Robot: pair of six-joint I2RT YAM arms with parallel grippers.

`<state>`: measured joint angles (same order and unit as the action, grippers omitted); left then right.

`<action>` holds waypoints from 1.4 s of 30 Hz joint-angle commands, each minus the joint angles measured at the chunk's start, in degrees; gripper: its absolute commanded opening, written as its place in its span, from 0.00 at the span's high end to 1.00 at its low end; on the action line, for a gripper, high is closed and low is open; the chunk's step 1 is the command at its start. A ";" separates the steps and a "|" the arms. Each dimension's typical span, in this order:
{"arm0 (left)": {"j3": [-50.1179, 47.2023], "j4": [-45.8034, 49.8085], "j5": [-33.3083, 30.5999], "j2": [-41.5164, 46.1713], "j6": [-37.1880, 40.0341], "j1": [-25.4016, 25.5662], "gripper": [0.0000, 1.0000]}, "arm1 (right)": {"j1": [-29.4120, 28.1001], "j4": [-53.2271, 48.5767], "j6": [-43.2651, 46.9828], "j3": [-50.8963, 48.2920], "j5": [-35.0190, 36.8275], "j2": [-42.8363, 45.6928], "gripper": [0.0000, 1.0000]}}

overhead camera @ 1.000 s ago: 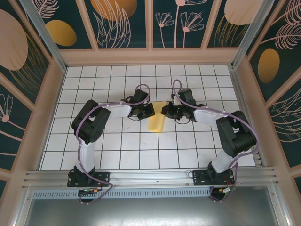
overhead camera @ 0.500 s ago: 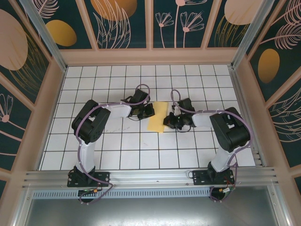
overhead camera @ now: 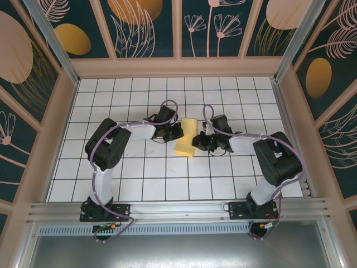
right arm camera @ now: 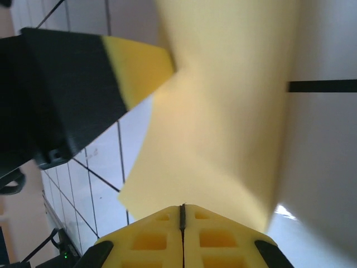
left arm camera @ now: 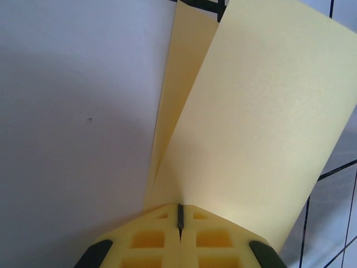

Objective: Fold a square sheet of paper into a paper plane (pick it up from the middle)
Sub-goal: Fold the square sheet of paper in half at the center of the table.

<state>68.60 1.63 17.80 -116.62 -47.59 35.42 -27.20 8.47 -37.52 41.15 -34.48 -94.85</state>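
As left end effector (left arm camera: 179, 219) and right end effector (right arm camera: 182, 216) pinch sheet (overhead camera: 186, 135), left wrist seemingly shows doubling

The pale-yellow square sheet of paper (overhead camera: 186, 139) lies mid-table, folded over, upper layer lifted.

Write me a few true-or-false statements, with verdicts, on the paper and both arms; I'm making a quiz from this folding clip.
1. The left gripper has its fingers shut on the square sheet of paper. True.
2. The sheet lies flat in a single layer. False: it is doubled over, the upper layer lifted off the lower.
3. From above, the sheet sits between the left gripper and the right gripper. True.
4. The sheet lies in the far right corner of the table. False: it is near the middle.
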 commanded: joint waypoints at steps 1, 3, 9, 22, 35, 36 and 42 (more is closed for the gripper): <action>-2.13 3.38 -1.10 -1.33 1.10 0.29 1.00 | -1.06 1.88 -0.51 -0.32 -0.42 0.41 0.93; -2.13 3.30 -1.08 -1.33 1.10 0.27 1.00 | -1.06 3.05 -0.78 -2.02 -0.63 -0.54 0.93; -2.24 3.12 -1.13 -1.24 1.10 0.31 1.00 | -1.72 4.05 0.08 -6.67 0.26 -2.52 0.94; -2.33 3.12 -1.20 -1.14 1.01 0.27 1.00 | -2.15 7.00 -0.36 -7.69 -3.64 2.09 0.93; -2.43 3.28 -1.28 -0.96 1.10 0.31 1.00 | -3.18 3.29 1.17 -7.06 -1.14 0.84 0.94; -2.42 3.24 -1.28 -0.96 1.10 0.31 1.00 | -3.46 3.05 1.30 -6.49 -1.12 1.29 0.94; -2.42 3.03 -1.13 -0.98 0.93 0.35 1.00 | -3.74 2.44 2.02 -6.67 -0.08 -0.32 0.94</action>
<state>68.03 0.71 17.78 -116.40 -47.59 35.42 -30.65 12.80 -37.36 33.76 -35.83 -94.91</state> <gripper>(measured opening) 0.066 0.067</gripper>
